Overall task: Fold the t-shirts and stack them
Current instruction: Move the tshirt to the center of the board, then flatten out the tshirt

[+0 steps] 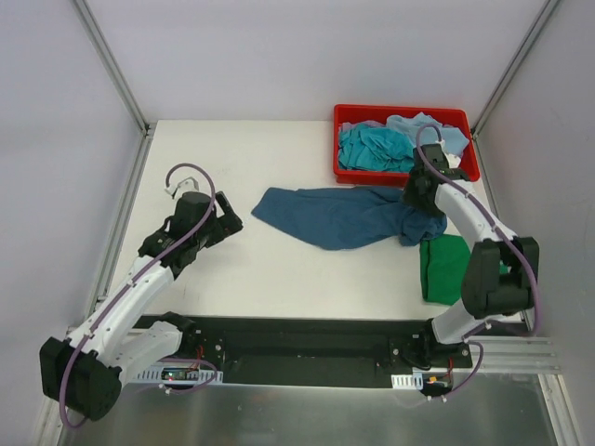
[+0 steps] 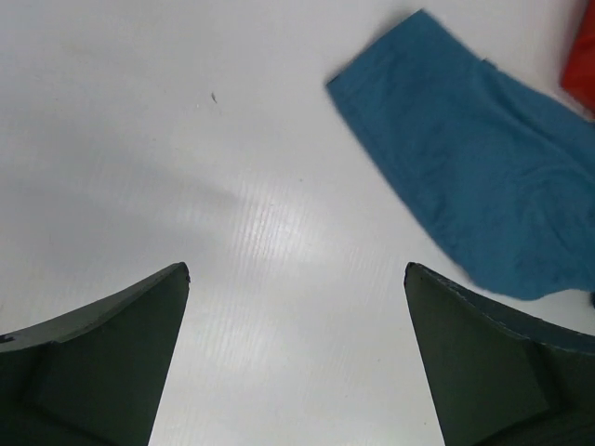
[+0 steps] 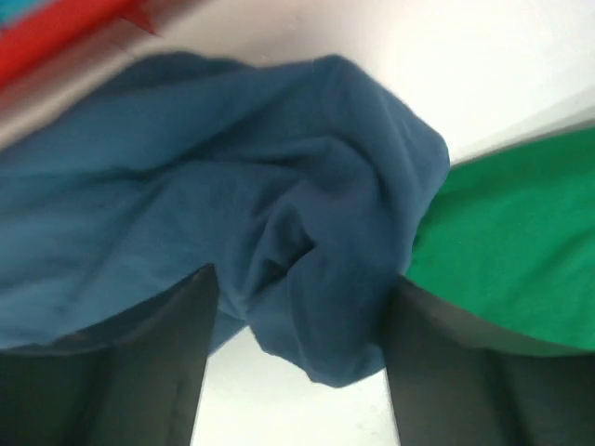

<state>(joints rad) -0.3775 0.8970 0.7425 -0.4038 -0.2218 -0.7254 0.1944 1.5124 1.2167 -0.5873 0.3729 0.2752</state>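
- Right hand [image 3: 299,277] releases the bunched right end of the dark teal-blue cotton t-shirt [image 1: 335,216] (rest lies on the white desk [image 1: 279,269]).
- Left hand [image 2: 297,269] spread, hovering left of it.

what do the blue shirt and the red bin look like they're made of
The dark teal-blue shirt looks like soft matte cloth, probably cotton: it slumps into loose creases and bunches. The red bin looks like rigid, smooth plastic, going by its straight walls and even rim.
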